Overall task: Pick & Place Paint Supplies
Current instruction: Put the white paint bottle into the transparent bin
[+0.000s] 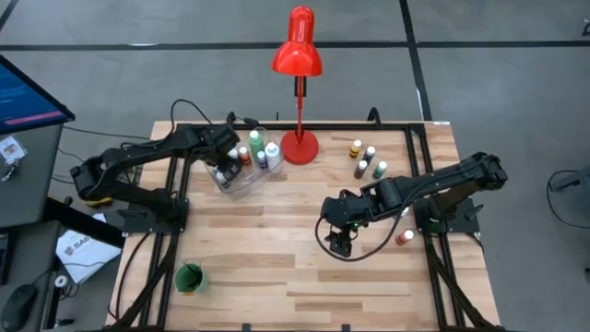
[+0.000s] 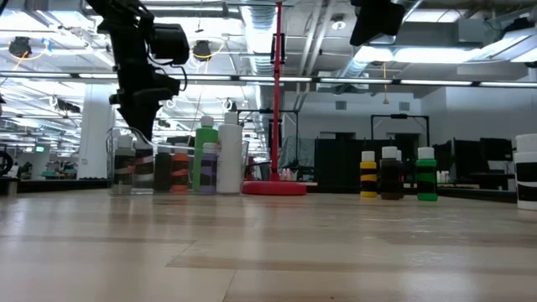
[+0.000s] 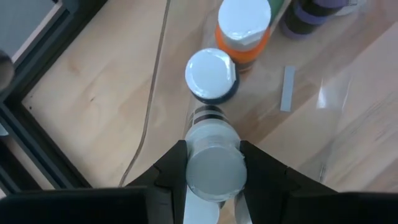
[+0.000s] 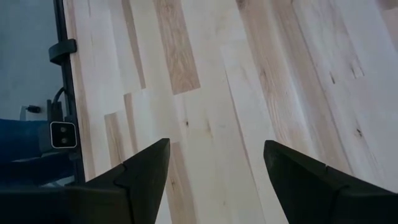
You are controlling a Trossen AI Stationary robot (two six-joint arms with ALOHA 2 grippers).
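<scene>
My left gripper [image 1: 227, 166] [image 3: 213, 152] reaches into a clear container [image 1: 241, 181] [image 2: 113, 159] left of the red lamp's base and is shut on a white-capped bottle [image 3: 214, 169] with black bands. Standing in the container are a dark white-capped bottle [image 3: 211, 74], an orange one [image 3: 244, 28], a purple one [image 3: 311, 12], and green and white bottles [image 2: 205, 155]. Several more bottles [image 1: 367, 159] [image 2: 393, 174] stand right of the lamp, and one [image 1: 406, 237] stands by the right arm. My right gripper [image 1: 339, 242] [image 4: 216, 146] is open over bare wood. Brushes show in the green cup. My left gripper pinches the banded bottle between its two fingers at the cap and neck [image 3: 214, 149], coming from above and pointing down. The bottle stands upright in the hold, inside the container's walls. Whether its base rests on the container floor, I cannot tell.
The tall red desk lamp [image 1: 298, 46] stands on its round base [image 1: 299, 146] at the table's far middle. A green cup [image 1: 189, 277] sits near the left front corner. Dark rails run along the table's left and right edges. Bare wood spans the middle and near side.
</scene>
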